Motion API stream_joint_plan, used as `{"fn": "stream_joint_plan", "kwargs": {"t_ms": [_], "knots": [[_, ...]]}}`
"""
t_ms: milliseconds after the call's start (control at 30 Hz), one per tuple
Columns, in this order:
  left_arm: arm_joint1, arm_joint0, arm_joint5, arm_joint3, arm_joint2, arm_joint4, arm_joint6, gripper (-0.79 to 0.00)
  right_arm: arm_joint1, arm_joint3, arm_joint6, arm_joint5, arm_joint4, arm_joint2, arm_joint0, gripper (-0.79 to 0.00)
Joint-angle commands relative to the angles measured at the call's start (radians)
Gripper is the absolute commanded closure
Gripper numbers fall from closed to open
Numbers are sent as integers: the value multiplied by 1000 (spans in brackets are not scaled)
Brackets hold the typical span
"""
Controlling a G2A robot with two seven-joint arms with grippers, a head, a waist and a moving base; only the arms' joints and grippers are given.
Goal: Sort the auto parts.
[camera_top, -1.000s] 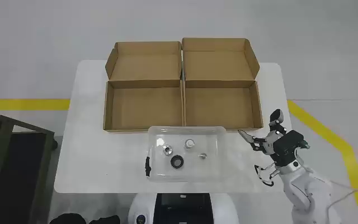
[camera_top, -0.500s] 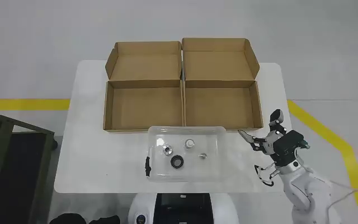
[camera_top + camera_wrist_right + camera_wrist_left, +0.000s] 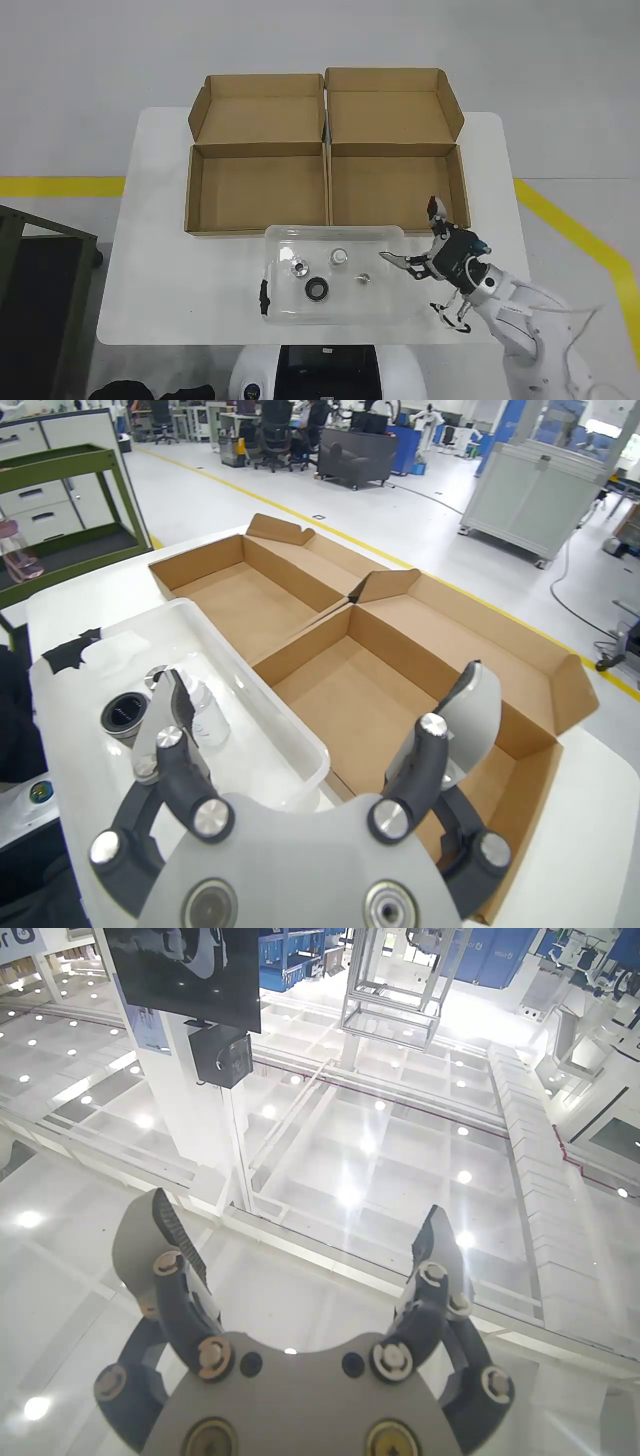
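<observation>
A clear plastic tray (image 3: 390, 300) (image 3: 280, 705) at the table's front holds a black ring (image 3: 317, 290) (image 3: 122, 710), a silver disc part (image 3: 298, 267) (image 3: 156, 672), a small pale cylinder (image 3: 339, 256) (image 3: 210, 712) and a tiny metal piece (image 3: 363, 279). Behind it two brown cardboard boxes stand side by side, the left box (image 3: 257, 192) (image 3: 235, 592) and the right box (image 3: 397, 192) (image 3: 370, 690). My right gripper (image 3: 413, 235) (image 3: 320, 672) is open over the tray's right end, holding nothing. My left gripper (image 3: 297, 1208) is open too, facing a ceiling.
A strip of black tape (image 3: 262, 297) (image 3: 70, 647) sticks to the tray's left end. A dark cart (image 3: 40, 290) stands off the table's left side, seen as a green shelf cart (image 3: 75, 465) from the right wrist. White tabletop (image 3: 160, 260) lies bare left of the tray.
My right arm has swung from the table's right edge inward to the tray's right end, fingers still open. The parts and boxes have not moved.
</observation>
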Motion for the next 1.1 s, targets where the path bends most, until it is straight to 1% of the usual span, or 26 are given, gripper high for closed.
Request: {"fn": "stream_joint_plan", "kwargs": {"t_ms": [0, 167, 300, 400, 667, 833, 1067], "knots": [[0, 0, 0, 0, 0, 0, 0, -785, 2, 2, 30, -23, 1, -28, 18, -785], [0, 0, 0, 0, 0, 0, 0, -785, 7, 12, 117, -78, -18, -119, 73, -785], [0, 0, 0, 0, 0, 0, 0, -785, 8, 27, 196, -94, -43, -193, 116, -785], [0, 0, 0, 0, 0, 0, 0, -785, 9, 43, 235, -93, -39, -234, 143, -785], [0, 0, 0, 0, 0, 0, 0, -785, 17, 65, 320, -123, -32, -289, 188, -785], [0, 0, 0, 0, 0, 0, 0, -785, 22, 83, 352, -140, -26, -317, 205, -785], [0, 0, 0, 0, 0, 0, 0, -785, 28, 120, 380, -136, -14, -349, 236, -785]]}}
